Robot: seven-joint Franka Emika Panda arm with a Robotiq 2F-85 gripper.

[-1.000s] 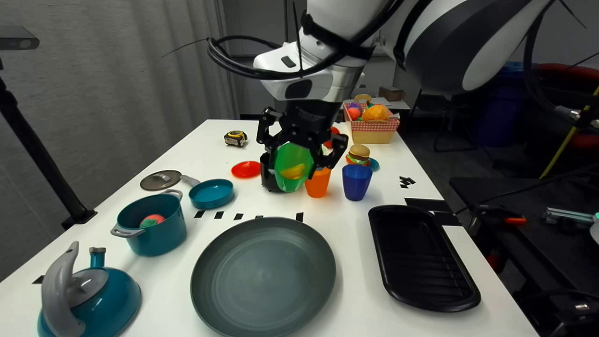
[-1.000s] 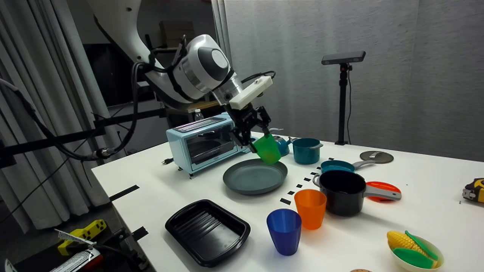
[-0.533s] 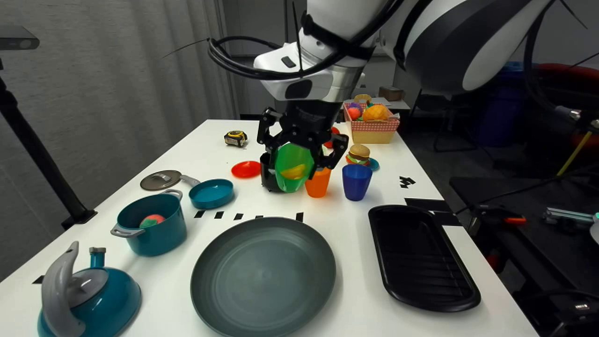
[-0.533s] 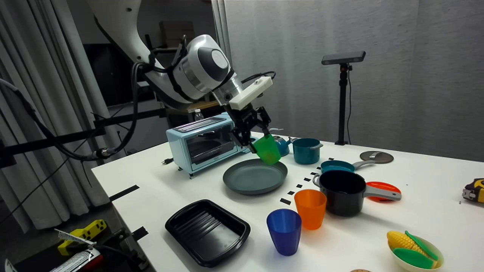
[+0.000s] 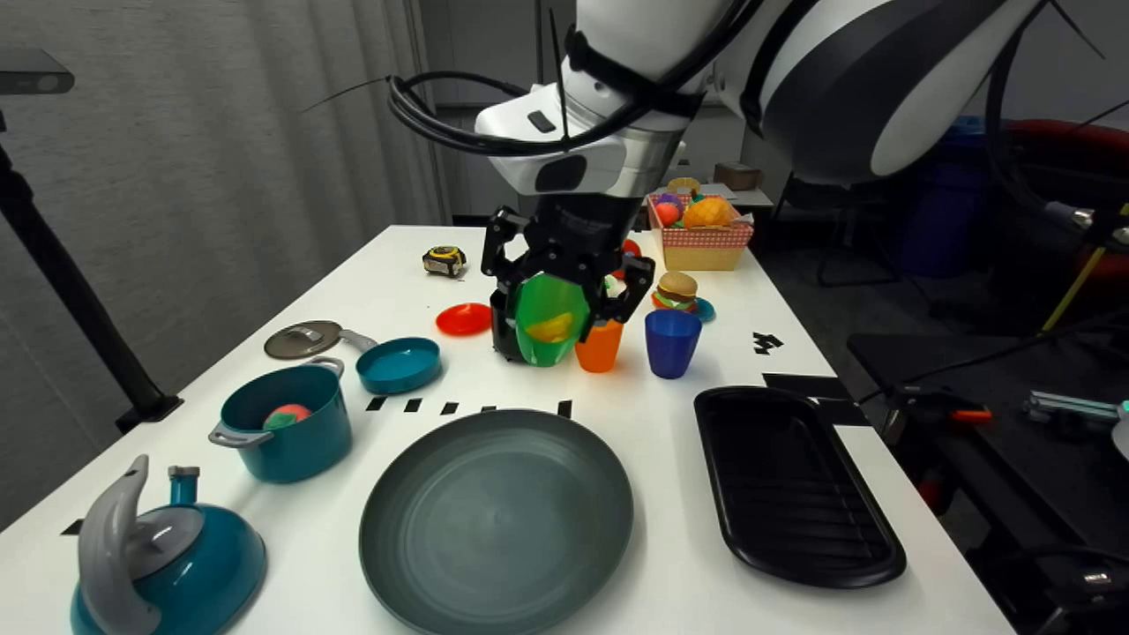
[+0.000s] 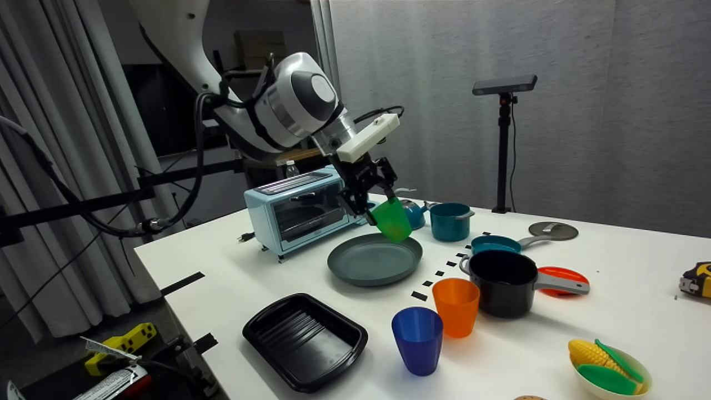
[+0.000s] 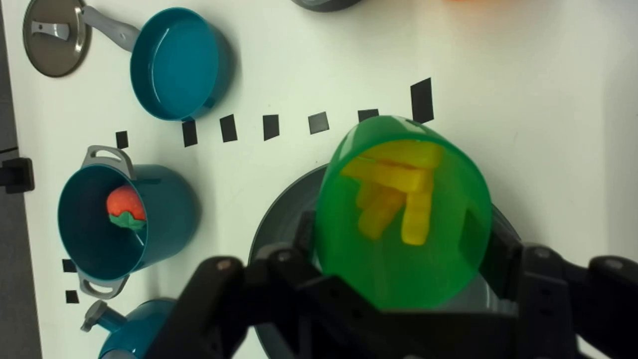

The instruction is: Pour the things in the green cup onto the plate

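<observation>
Yellow pieces (image 7: 391, 179), long and stick-like, lie heaped inside the green cup (image 6: 392, 218), which my gripper (image 7: 401, 239) pinches from opposite sides and holds tilted in the air. I see the pieces show through the translucent plastic in both exterior views; in the wrist view they overlap one another. The grey-teal plate (image 5: 496, 520) rests flat on the white table (image 6: 627, 294), and my wrist view shows it lower down, partly hidden by the green cup and the gripper. Whether the green cup hangs squarely above the plate, I cannot tell.

In an exterior view, a black tray (image 6: 305, 339) lies near the plate, with a blue cup (image 6: 419, 341) and an orange cup (image 6: 456, 308) standing upright, close together but apart. A black saucepan (image 6: 502, 291) stands just beside the orange cup, partly in front of a red saucer (image 6: 565, 273). In my wrist view, a teal pot (image 7: 172, 209) holds a red toy strawberry (image 7: 123, 200), with a teal frying pan (image 7: 177, 65) and a lid (image 7: 59, 47) near it. A teal kettle (image 5: 194, 564) sits beside the pot, and in an exterior view a pale blue toaster oven (image 6: 305, 208) stands beyond the plate. Toward the table's far end in an exterior view, I spot a tape measure (image 5: 444, 261), a toy burger (image 5: 676, 291) and a basket (image 5: 703, 256) of toy food (image 5: 708, 212).
</observation>
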